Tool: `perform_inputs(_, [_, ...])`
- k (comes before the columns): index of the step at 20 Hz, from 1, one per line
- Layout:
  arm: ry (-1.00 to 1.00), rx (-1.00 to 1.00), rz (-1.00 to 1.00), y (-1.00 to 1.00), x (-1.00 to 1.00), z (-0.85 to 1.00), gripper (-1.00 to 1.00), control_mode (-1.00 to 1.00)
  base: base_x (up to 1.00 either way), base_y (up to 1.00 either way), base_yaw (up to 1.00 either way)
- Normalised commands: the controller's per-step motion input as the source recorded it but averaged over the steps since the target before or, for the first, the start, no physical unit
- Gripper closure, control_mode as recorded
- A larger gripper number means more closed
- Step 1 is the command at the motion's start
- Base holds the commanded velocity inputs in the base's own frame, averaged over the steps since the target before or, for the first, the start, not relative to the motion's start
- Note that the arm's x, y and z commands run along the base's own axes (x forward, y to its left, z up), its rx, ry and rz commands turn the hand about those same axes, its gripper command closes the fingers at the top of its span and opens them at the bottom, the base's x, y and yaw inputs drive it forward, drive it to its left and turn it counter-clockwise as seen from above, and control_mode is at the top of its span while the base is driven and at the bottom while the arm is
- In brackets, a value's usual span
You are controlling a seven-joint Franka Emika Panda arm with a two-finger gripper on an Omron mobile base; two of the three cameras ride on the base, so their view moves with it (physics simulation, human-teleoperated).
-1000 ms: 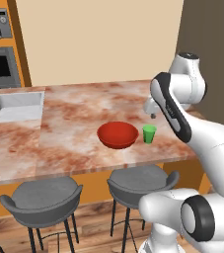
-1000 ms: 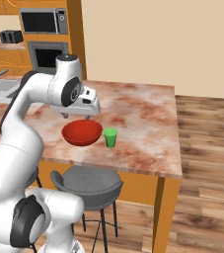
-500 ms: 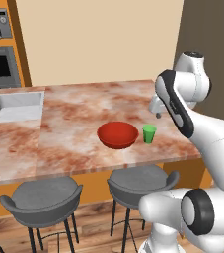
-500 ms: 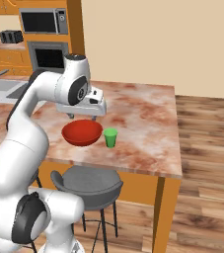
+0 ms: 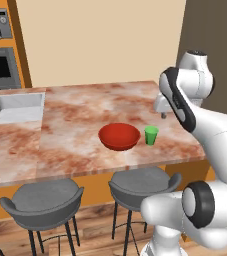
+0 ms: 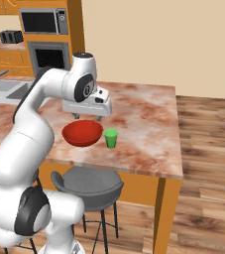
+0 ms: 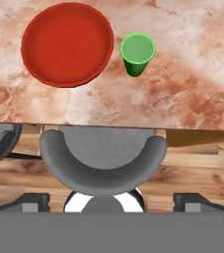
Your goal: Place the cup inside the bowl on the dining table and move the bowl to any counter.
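Since a second ago the arm has shifted its hand only slightly, while cup and bowl have stayed put. Nearest, a grey stool (image 7: 102,160) tucks under the dining table (image 5: 70,145) edge. Beyond it the cup (image 6: 111,137) stands upright just beside the empty bowl (image 6: 82,133), apart from it. The gripper (image 6: 87,118) hovers above, jaws wide open, holding nothing. Best to centre over the cup, then descend straight.
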Motion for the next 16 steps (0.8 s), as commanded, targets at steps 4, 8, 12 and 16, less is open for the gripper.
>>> perform_inputs(4, [0.07, 0.0, -0.03, -0.12, 0.1, 0.0, -1.0, -1.0, 0.0, 0.0, 0.0])
perform_inputs(8, [0.07, 0.0, -0.03, -0.12, 0.12, 0.0, -1.0, -1.0, 0.0, 0.0, 0.0])
perform_inputs(12, [0.07, 0.0, -0.03, -0.1, 0.12, 0.0, -1.0, -1.0, 0.0, 0.0, 0.0])
perform_inputs(16, [0.07, 0.0, -0.03, -0.08, 0.11, 0.0, -1.0, -1.0, 0.0, 0.0, 0.0])
